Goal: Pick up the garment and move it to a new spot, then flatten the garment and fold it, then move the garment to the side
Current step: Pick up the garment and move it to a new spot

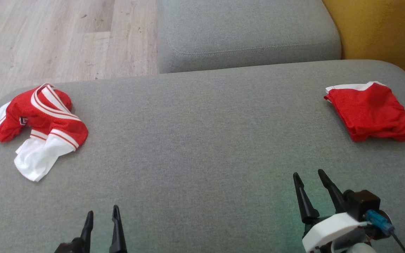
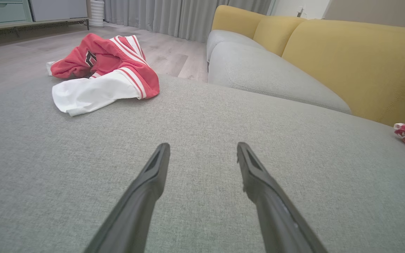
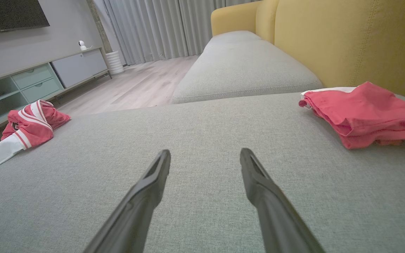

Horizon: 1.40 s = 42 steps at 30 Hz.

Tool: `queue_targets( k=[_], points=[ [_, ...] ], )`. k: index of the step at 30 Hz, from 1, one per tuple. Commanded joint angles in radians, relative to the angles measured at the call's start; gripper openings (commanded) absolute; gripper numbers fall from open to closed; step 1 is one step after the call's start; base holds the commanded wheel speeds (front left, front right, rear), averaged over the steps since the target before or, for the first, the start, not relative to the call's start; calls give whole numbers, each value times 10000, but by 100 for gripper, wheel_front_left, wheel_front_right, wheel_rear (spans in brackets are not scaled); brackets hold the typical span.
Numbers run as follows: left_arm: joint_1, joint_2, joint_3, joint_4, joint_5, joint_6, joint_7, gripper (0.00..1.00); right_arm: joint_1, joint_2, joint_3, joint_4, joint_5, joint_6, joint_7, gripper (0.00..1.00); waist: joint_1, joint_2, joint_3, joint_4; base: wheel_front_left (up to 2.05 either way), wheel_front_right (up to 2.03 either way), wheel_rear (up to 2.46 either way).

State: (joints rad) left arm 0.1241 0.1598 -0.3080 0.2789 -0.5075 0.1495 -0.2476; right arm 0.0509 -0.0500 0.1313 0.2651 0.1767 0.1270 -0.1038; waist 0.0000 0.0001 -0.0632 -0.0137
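Head view looks down on a wide grey sofa seat (image 1: 202, 147) that carries two garments, set well apart. The crumpled garment (image 1: 40, 119) is red mesh with white striped trim. It lies bunched at the seat's far left corner, close to the edge, with a white part spilling toward the near side. The folded garment (image 1: 371, 112) is red with a white strip along its far edge. It rests as a flat stack at the far right, near the yellow backrest (image 1: 381, 28).

Two hands show at the near edge of the seat. The left hand (image 1: 103, 210) is at the lower left and the right hand (image 1: 308, 172) at the lower right, a little further in. Each has two dark fingers, spread wide and gripping nothing, over bare grey fabric and well clear of both garments. In the wrist views, the crumpled garment lies ahead and to the left of each hand and the folded one off to the right.

A second grey seat cushion (image 1: 248, 31) lies beyond the first, making two, with wooden floor (image 1: 65, 35) to its left.

Right wrist view takes in a low cabinet (image 3: 40, 75) along the wall. It has two teal drawers, both shut, with a pale grey door beside them. To their left is an open compartment whose contents cannot be made out. One small white device (image 3: 82, 45) stands on the cabinet top, and grey curtains (image 3: 153, 28) hang past its end.
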Motion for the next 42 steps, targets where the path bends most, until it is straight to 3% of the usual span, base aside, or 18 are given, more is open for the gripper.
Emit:
queue_targets(
  k=[1, 14, 31, 36, 42],
  points=[
    [-381, 80, 243, -252, 84, -6, -43, 100, -240, -4, 200, -367, 91, 37, 17, 100, 0, -1, -7, 9, 0, 0, 0],
    [-451, 143, 82, -331, 97, 5, 48, 100, -105, -3, 229, -299, 191, 37, -12, 100, 0, -1, -13, 431, 0, 0, 0],
    [-379, 521, 69, -749, 116, 135, 294, 100, -94, -3, 506, -55, 561, 37, -198, 100, 0, -1, -149, 4115, 0, 0, 0],
    [-303, 609, 82, -976, 113, 198, 327, 100, -184, -3, 620, 19, 659, 37, -290, 100, 0, -1, -116, 4691, 0, 0, 0],
    [-265, 702, 137, -1286, 100, 288, 336, 100, -298, -3, 645, 23, 626, 37, -342, 100, 0, -1, 17, 4859, 0, 0, 0]
  ],
)
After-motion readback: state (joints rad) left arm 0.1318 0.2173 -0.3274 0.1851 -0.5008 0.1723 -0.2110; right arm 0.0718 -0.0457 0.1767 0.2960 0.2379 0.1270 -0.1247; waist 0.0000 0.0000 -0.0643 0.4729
